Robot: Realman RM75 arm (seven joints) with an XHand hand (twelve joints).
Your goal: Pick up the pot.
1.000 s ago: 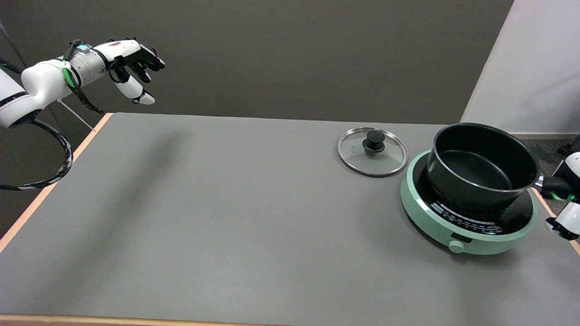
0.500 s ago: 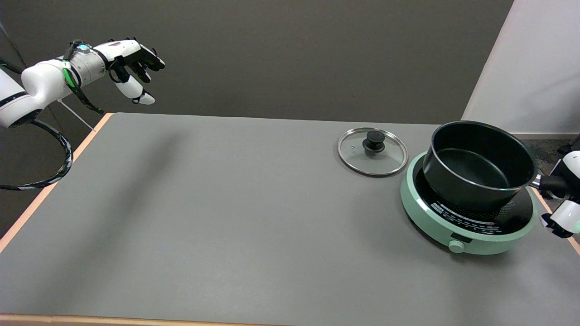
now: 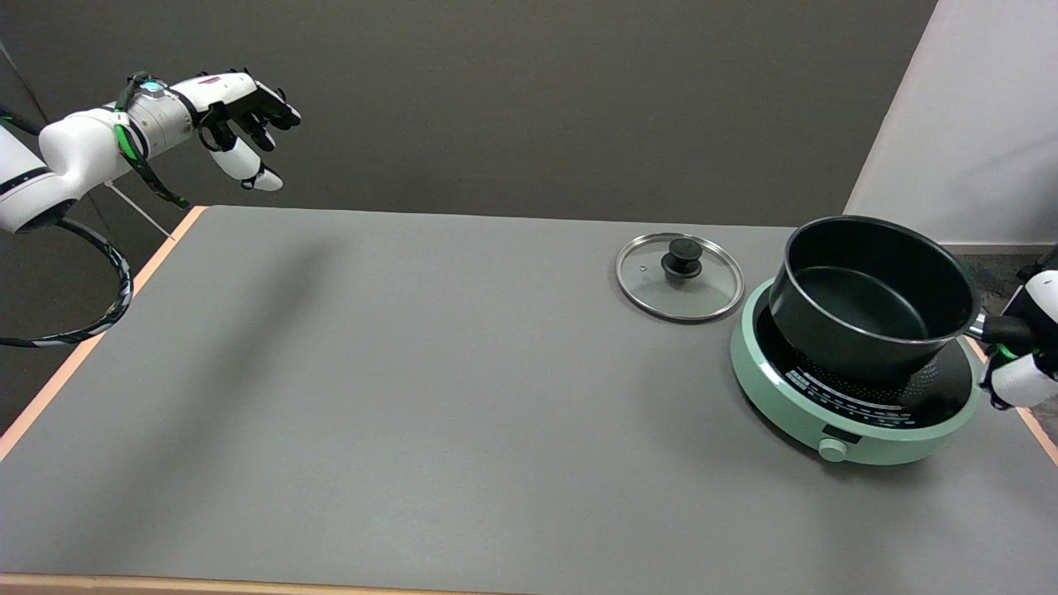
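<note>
The black pot point(image 3: 869, 299) is empty and hangs tilted just above the round green induction cooker point(image 3: 851, 397) at the right of the table. Its black handle point(image 3: 1004, 330) sticks out to the right. My right hand point(image 3: 1029, 347) grips that handle at the picture's right edge; most of the hand is cut off by the frame. The pot's underside looks lifted off the cooker's dark top.
A glass lid point(image 3: 679, 275) with a black knob lies flat on the grey table point(image 3: 413, 397), just left of the cooker. The idle left hand point(image 3: 240, 116) hangs in the air at the upper left. The table's right edge runs close under my right hand.
The pot has risen a little and shifted left and up off the cooker, tilting as it goes. My right hand has moved up with the handle.
</note>
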